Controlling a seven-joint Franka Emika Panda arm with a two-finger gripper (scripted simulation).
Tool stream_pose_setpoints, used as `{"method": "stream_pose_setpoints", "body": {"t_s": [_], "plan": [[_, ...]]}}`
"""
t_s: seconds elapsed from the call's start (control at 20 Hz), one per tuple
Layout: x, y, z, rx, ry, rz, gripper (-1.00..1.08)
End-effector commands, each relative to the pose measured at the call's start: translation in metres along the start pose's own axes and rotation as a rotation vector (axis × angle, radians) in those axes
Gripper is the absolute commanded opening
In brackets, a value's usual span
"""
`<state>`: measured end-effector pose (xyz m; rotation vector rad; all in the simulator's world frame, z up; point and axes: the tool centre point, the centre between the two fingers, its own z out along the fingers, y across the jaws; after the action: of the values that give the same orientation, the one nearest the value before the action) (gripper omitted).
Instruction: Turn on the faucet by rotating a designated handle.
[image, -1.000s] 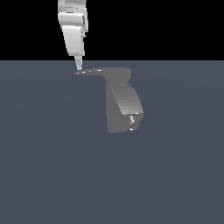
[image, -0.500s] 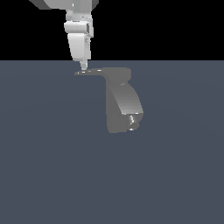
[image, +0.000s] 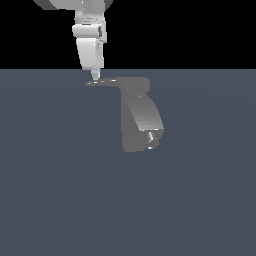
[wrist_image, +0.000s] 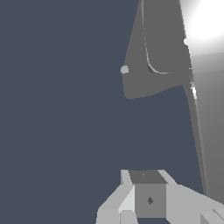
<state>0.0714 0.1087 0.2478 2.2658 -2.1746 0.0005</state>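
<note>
The matte grey faucet (image: 136, 117) stands on the dark floor, its curved spout ending in a shiny nozzle (image: 150, 139). The thin flat handle (image: 102, 82) projects from its top toward the exterior view's left. My gripper (image: 94, 75) points down with its fingers together, its tip just above the handle's outer end; I cannot tell whether it touches. In the wrist view the fingers (wrist_image: 149, 199) are closed and hold nothing, the faucet (wrist_image: 159, 57) lies ahead, and the handle (wrist_image: 197, 131) runs as a thin strip alongside.
A flat dark blue-grey floor (image: 60, 190) lies all around the faucet. A black background sits behind it, and the white arm (image: 89, 45) comes down from above.
My gripper has shifted slightly toward the exterior view's right, over the handle's outer end. The handle and faucet have not visibly moved.
</note>
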Motion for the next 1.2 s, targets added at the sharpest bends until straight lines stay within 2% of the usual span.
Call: {"method": "stream_pose_setpoints", "body": {"t_s": [0.0, 1.15], "plan": [[0.000, 0.007, 0.000, 0.000, 0.000, 0.000, -1.00], [-0.003, 0.073, 0.000, 0.000, 0.000, 0.000, -1.00]]}}
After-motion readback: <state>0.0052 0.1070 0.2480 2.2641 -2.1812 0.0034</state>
